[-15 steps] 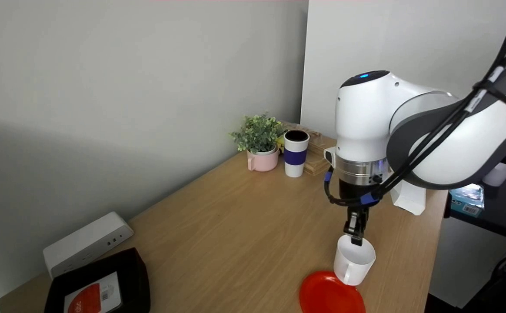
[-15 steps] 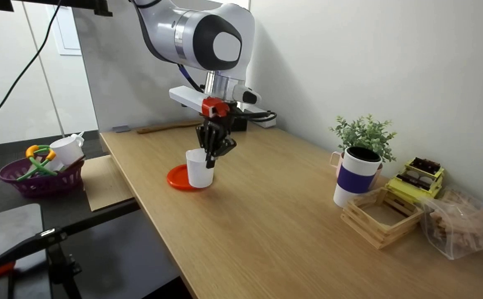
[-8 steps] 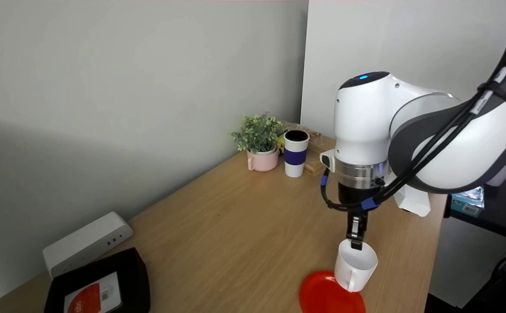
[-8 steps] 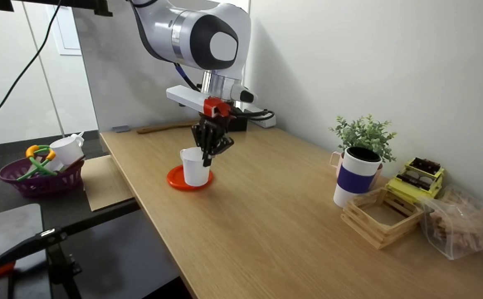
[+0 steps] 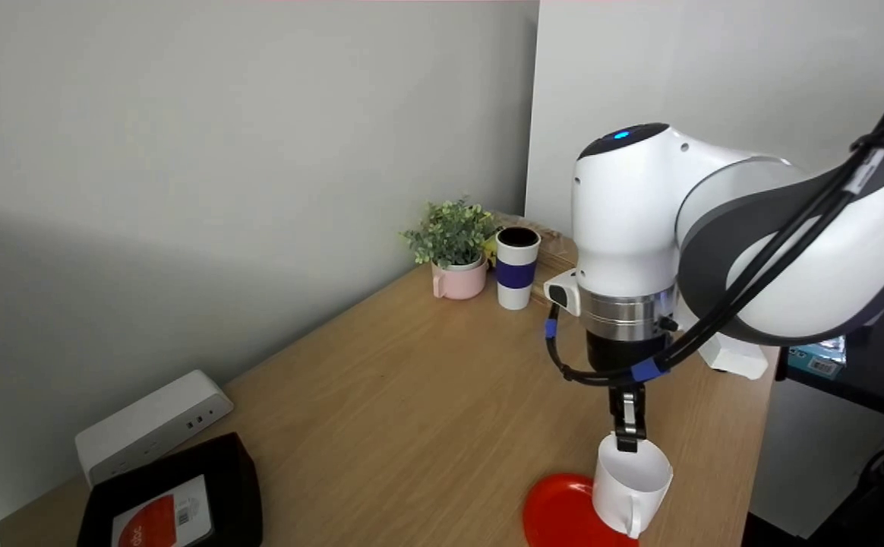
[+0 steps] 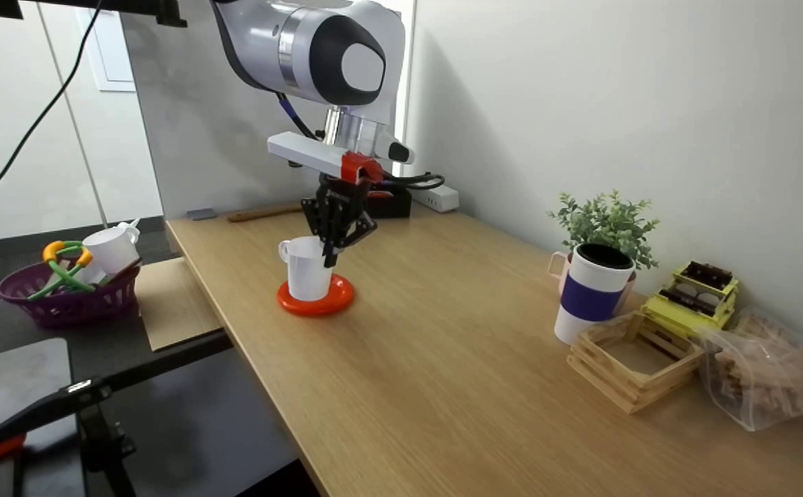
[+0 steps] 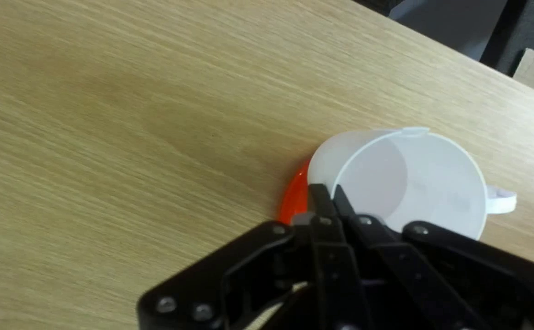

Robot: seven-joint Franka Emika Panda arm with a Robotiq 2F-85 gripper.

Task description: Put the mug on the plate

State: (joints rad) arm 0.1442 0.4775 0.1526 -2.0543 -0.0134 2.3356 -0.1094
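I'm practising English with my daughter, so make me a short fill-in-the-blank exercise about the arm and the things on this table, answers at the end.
The pincer grips the white mug by its wall, opposite the looped ____.
In both exterior views, the round plate is coloured ____.
The pot under the leafy plant is mainly ____.
The slatted crate beside the plastic bag is made of ____.

Missing words: handle; red; pink; wood.
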